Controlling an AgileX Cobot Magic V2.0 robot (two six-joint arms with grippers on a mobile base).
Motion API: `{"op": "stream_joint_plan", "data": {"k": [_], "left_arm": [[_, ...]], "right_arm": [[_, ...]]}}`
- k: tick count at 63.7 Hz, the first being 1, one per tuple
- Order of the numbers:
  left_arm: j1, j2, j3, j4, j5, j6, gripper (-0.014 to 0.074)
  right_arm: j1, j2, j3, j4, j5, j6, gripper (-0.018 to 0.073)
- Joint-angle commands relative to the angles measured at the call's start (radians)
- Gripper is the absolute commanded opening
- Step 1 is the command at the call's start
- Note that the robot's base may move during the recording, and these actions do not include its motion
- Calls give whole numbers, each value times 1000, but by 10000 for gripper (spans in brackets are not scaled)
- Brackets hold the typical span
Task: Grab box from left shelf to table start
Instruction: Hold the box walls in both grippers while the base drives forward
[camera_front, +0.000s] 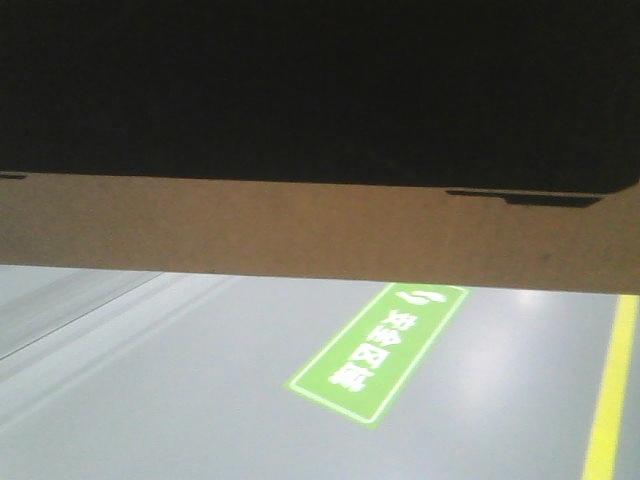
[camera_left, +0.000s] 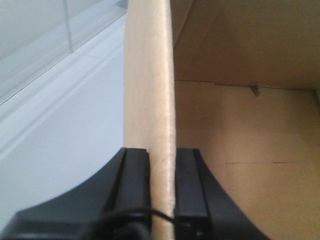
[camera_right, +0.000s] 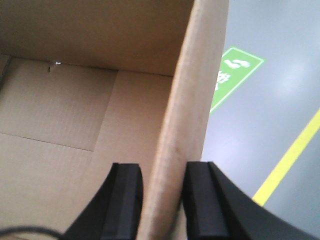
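Observation:
The box (camera_front: 300, 230) fills the upper half of the front view: a brown cardboard band under a large black printed panel (camera_front: 300, 90), hanging above the floor. In the left wrist view my left gripper (camera_left: 162, 155) is shut on the box's left wall (camera_left: 150, 75), one black finger on each face. The open, empty inside of the box (camera_left: 250, 130) lies to the right. In the right wrist view my right gripper (camera_right: 162, 167) is shut on the box's right wall (camera_right: 192, 90), with the carton's inside (camera_right: 75, 100) to the left. The left shelf and the table are out of view.
Grey floor (camera_front: 150, 380) lies below the box. A green floor sign (camera_front: 380, 350) with white characters sits under its right half, and a yellow line (camera_front: 612, 400) runs along the far right. Both show beside the right gripper: the sign (camera_right: 235, 75) and the line (camera_right: 292, 155).

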Motion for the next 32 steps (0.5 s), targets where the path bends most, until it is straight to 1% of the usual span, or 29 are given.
{"op": "stream_joint_plan", "data": {"k": [1, 32], "left_arm": [[-8, -20, -44, 105, -153, -16, -94], [-8, -20, -44, 111, -151, -16, -94]], "right_arm": [[-9, -6, -32, -94, -77, -15, 57], [-9, -6, -32, -94, -76, -15, 57]]}}
